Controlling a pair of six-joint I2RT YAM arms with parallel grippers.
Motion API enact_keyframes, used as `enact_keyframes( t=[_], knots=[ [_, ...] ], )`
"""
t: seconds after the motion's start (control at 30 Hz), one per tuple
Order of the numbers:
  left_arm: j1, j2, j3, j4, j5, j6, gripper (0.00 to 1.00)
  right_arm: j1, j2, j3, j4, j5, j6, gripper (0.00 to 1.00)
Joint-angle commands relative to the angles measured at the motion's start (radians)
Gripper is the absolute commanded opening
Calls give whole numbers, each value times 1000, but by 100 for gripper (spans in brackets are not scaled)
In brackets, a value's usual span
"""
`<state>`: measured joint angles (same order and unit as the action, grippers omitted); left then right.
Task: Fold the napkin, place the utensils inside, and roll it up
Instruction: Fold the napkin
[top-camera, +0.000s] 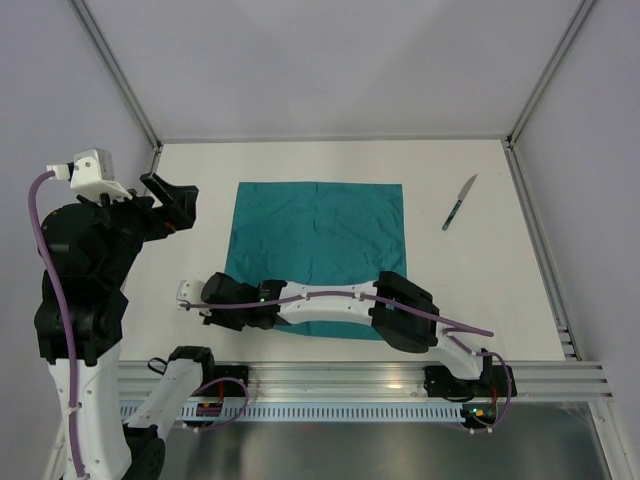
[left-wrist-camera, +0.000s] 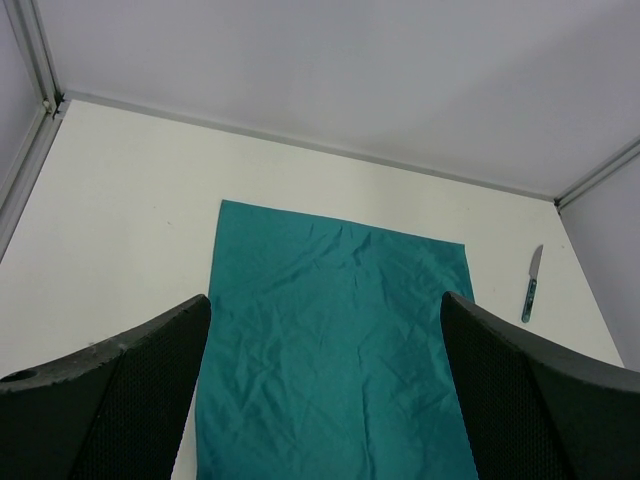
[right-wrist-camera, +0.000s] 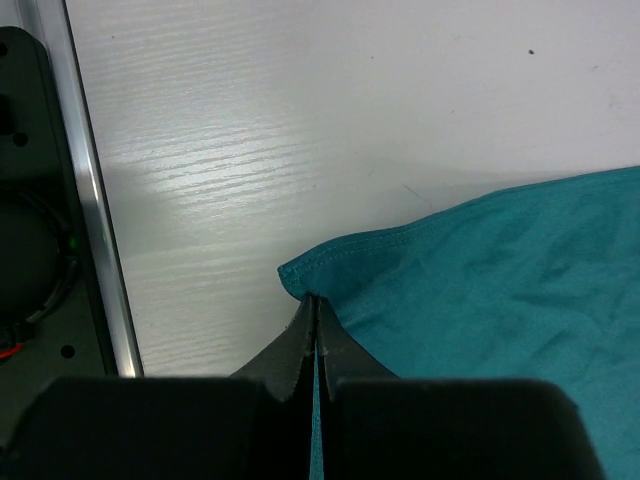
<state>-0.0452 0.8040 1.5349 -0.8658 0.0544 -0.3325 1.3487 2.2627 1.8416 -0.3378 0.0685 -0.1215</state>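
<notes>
The right arm (top-camera: 330, 305) is lying across the bottom edge of the napkin (top-camera: 320, 225) in the top view & hiding part of the cloth just above that edge. Nothing else is sitting on the cloth.

The napkin is lying open & flat in the middle of the frame, w/ small wrinkles. The knife (top-camera: 459, 203) is lying by itself at the upper right, well apart from the napkin. It has a blue-green handle.

The right tool (right-wrist-camera: 313, 310) is squeezing tight on one corner of the napkin, at the bottom middle of the right wrist view. The cloth is puffing up a little there. The left tool (left-wrist-camera: 325, 296) is hanging at the left of the top view, beside the napkin. Its fingers are standing wide apart & holding nothing.

Counting: 1 napkin, 1 knife, 2 tools.

The surface (top-camera: 480, 285) is looking pale, w/ faint wood lines. Plain grey-white walls (top-camera: 330, 60) are standing around it, w/ metal posts (top-camera: 115, 70) in the corners. A metal rail (top-camera: 350, 378) is running along the bottom of the top view.
</notes>
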Motion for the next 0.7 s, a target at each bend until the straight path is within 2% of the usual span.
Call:
enact_keyframes(
  t=[0.0, 0.3, 0.67],
  knots=[
    [5, -5, -13, -1, 5, -8, 100, -28, -109, -16, -23, 37, -10, 0],
    [5, -6, -61, 45, 42, -19, 100, -152, -216, -108, -47, 43, -23, 0],
    [5, 1, -123, 119, 81, -27, 100, -402, -285, -194, -43, 40, -35, 1]
  ],
)
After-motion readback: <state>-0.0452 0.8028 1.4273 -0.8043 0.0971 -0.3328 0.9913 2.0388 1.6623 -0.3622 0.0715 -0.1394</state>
